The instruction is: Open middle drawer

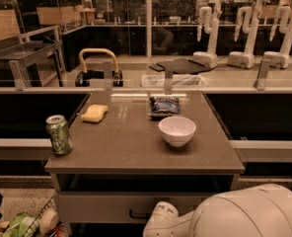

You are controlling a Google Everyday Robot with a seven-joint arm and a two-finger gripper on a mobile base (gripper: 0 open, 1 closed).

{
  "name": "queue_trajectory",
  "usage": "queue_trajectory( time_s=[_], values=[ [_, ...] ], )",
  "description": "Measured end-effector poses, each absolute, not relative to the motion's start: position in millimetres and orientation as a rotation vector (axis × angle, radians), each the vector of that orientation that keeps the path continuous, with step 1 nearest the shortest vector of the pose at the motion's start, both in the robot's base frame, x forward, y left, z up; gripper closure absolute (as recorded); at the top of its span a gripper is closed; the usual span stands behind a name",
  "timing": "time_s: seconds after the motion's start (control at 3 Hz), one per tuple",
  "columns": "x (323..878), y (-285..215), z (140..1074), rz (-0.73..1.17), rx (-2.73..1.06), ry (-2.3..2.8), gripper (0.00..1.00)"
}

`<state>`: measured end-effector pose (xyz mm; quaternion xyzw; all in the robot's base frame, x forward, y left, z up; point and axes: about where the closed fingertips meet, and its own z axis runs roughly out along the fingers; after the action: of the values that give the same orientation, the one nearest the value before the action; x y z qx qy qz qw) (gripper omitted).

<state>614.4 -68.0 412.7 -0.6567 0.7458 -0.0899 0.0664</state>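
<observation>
The middle drawer [101, 206] is the wide grey front below the dark recess [146, 182] under the tabletop. Its small black pull handle [137, 215] sits at its centre. The front looks flush with the cabinet. My white arm comes in from the bottom right, and its rounded wrist [164, 215] sits just right of the handle, close in front of the drawer. My gripper is beyond the wrist, below the picture's bottom edge, and does not show.
On the tabletop [136, 152] stand a green can [59, 135] at the left edge, a yellow sponge [94, 113], a blue snack bag [164, 105] and a white bowl [177, 130]. A wire basket of items [25, 224] sits on the floor at the lower left.
</observation>
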Motion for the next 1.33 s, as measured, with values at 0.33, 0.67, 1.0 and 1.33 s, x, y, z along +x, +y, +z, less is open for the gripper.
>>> queue_trajectory(
  time_s=[0.33,0.67,1.0,1.33],
  values=[
    [607,-72,407,-0.278,-1.956,2.262,0.18],
    [595,-75,400,-0.282,-1.93,2.311,0.42],
    [583,-79,403,-0.312,-1.916,2.354,0.65],
    [583,-79,404,-0.313,-1.915,2.357,0.88]
  ],
)
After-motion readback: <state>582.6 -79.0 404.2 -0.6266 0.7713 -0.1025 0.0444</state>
